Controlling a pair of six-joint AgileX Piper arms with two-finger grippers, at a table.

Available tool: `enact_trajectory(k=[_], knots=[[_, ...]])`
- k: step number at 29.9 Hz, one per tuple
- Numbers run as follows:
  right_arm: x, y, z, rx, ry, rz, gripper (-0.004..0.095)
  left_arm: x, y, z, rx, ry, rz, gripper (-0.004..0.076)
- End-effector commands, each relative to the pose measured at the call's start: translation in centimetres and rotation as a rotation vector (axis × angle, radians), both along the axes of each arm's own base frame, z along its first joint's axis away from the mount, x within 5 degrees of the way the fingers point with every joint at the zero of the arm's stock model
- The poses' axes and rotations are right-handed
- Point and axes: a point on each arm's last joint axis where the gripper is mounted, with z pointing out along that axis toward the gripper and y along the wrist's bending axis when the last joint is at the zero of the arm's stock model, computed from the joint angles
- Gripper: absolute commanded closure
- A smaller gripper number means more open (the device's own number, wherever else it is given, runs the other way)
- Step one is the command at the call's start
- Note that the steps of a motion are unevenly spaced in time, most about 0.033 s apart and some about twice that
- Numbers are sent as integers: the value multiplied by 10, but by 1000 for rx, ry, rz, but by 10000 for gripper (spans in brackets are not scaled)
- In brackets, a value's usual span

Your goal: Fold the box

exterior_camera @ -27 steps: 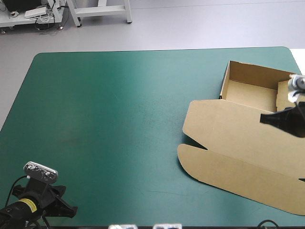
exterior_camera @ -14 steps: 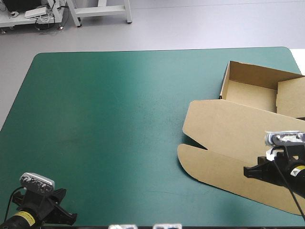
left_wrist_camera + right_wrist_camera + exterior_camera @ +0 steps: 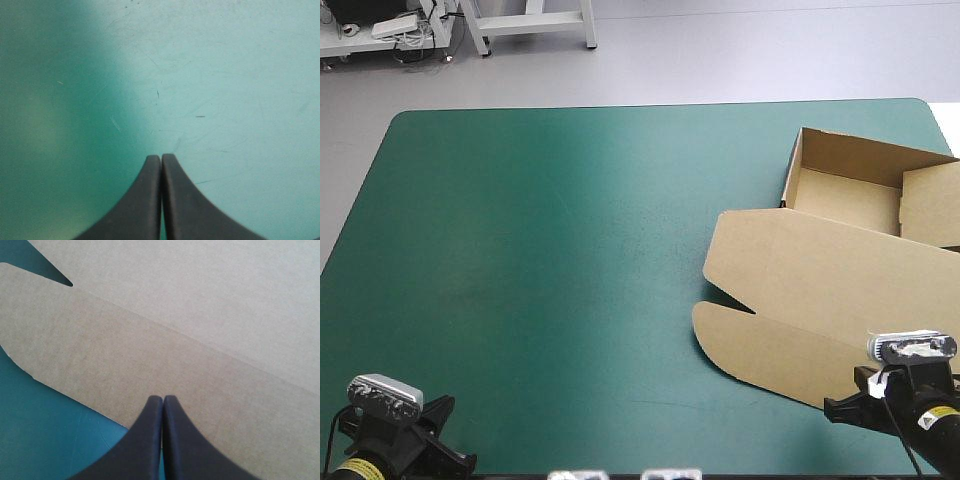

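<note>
The box [image 3: 840, 200] lies at the high view's right: an open tray, lid [image 3: 790, 300] flat on the tabletop [image 3: 570, 250]. Both tools are pinched together and empty, the right tool [image 3: 163, 398] over the lid's near edge, the left tool [image 3: 161, 156] at lower left. Folding seems unfinished; probably the lid still has to be closed.

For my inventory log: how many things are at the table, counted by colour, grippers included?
Brown: 1, the box
Black: 2, the left gripper and the right gripper
Total: 3
</note>
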Motion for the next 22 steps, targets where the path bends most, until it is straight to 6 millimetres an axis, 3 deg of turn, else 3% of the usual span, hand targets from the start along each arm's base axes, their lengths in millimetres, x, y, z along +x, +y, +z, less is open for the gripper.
enact_trajectory(k=[1, 22], knots=[[-2, 1, 6, 1, -100, -5, 921, 3, -2, 11, -30, -60, -2, 732], [-10, 3, -2, 22, -89, -13, 921, 3, -2, 11, -30, -60, -2, 733]])
